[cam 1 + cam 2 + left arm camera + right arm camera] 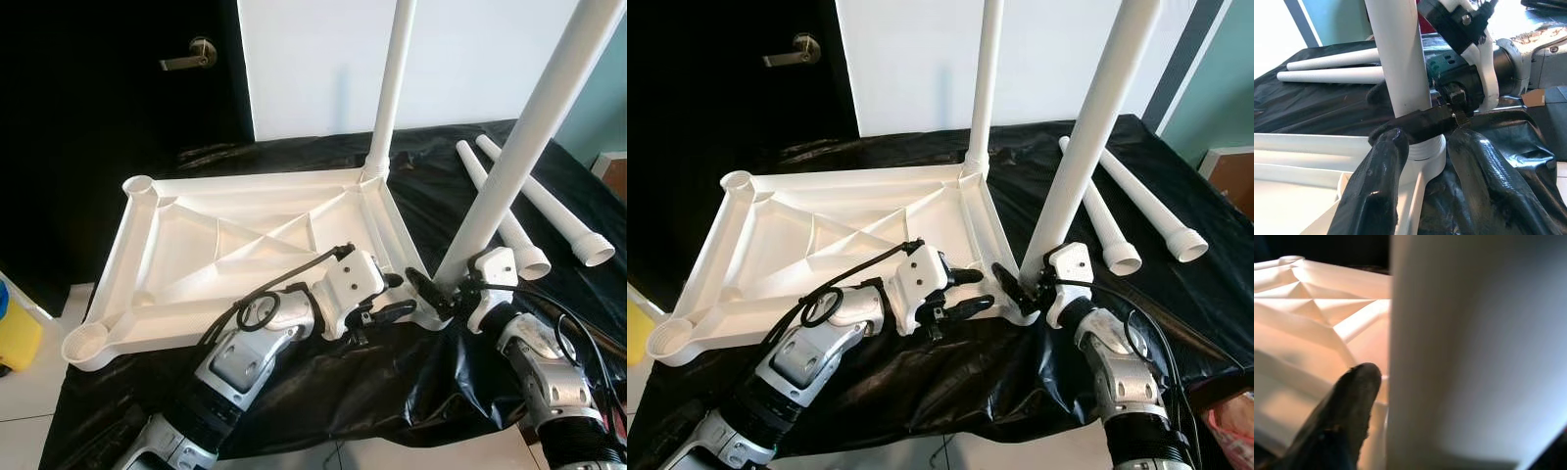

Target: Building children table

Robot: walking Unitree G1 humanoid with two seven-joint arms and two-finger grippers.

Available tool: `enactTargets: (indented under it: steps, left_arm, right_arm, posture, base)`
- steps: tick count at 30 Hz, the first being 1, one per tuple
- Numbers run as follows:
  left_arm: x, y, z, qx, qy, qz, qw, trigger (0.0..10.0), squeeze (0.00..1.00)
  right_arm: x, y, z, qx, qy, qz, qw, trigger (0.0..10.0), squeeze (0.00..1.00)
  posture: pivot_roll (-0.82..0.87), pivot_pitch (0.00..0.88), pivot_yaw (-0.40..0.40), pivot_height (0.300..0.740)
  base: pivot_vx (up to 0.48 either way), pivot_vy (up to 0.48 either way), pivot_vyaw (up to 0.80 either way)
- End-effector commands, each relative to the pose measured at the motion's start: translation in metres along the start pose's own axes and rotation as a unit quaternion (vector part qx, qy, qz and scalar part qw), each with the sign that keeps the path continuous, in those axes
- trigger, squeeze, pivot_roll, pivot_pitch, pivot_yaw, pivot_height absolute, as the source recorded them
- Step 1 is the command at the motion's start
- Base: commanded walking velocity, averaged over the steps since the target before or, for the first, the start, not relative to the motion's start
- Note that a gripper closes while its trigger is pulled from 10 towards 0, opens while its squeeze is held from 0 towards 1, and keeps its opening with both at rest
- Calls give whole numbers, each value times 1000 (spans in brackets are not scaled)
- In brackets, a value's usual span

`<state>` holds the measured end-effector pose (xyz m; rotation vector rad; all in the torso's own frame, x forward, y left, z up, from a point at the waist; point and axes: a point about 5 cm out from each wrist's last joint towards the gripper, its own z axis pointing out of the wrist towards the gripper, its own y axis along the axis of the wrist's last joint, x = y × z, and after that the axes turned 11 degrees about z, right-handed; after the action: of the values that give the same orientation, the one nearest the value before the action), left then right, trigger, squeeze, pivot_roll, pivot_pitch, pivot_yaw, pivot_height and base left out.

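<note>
The white table top (225, 245) lies upside down on a black sheet. One white leg (392, 88) stands in its far right corner socket. A second leg (519, 137) stands tilted in the near right corner socket (1425, 149). My right gripper (433, 292) is open around this leg's base; in the right wrist view one finger (1347, 416) stands just clear of the leg (1474, 352). My left gripper (395, 299) is open beside that corner, its fingers (1381, 181) astride the table's rim, close to the right gripper (1469, 83). The two left sockets (139, 184) are empty.
Two loose white legs (509, 215) lie on the black sheet (372, 382) to the right. A dark door with a lever handle (196, 55) stands behind on the left. A yellow object (15, 333) sits on the tiled floor at far left.
</note>
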<state>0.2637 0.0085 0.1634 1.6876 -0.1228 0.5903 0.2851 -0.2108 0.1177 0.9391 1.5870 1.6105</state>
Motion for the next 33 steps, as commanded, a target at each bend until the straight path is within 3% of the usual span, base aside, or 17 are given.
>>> enactTargets:
  steps: [1,14,15,16,17,22,25,28,29,32,33]
  left_arm:
    - [0,-1,-2,-1,-14,-2,1000,10000,0]
    - [-2,0,-2,-3,-16,-5,1000,10000,0]
    - [-2,1,-2,-5,-18,-5,1000,10000,0]
    - [-2,1,-2,-5,-18,-5,1000,10000,0]
    - [-1,1,-3,-6,-20,-4,1000,10000,0]
    - [0,-5,-3,8,-15,7,1000,10000,0]
    - [1,-1,-2,-4,-3,-8,1000,10000,0]
    - [1,-1,-2,-4,-3,-8,1000,10000,0]
    - [1,0,-1,-7,1,-11,1000,10000,0]
    - [1,0,-1,-5,3,-9,1000,10000,0]
    - [1,-1,-2,-4,6,-10,1000,10000,0]
  right_arm:
    - [-1,-3,0,5,8,2,1000,0,0]
    - [7,-21,-11,12,-7,33,999,0,0]
    - [9,-21,-11,8,-10,37,999,1137,0]
    - [9,-21,-11,8,-10,37,999,1137,0]
    - [11,-22,-11,-1,-27,48,998,10000,0]
    - [11,-24,-13,-14,-68,56,996,10000,0]
    - [9,-26,-14,-17,-142,55,988,10000,0]
    - [9,-26,-14,-17,-142,55,988,10000,0]
    - [13,-30,-14,-11,-235,64,970,10000,0]
    - [15,-31,-14,-10,-266,69,961,10000,0]
    - [18,-34,-13,-7,-298,82,951,10000,0]
  posture:
    - [-48,0,0,740]
    - [-59,0,16,740]
    - [-59,0,13,740]
    - [-59,0,13,740]
    - [-58,0,-4,740]
    - [-53,0,-10,740]
    - [-59,0,-22,740]
    - [-59,0,-22,740]
    - [-52,0,-38,740]
    - [-52,0,-38,740]
    - [-47,0,-41,740]
  base:
    - [0,0,0]
    - [0,0,0]
    - [0,0,0]
    - [0,0,0]
    - [0,0,0]
    - [0,0,0]
    - [0,0,0]
    - [0,0,0]
    - [0,0,0]
    - [0,0,0]
    - [0,0,0]
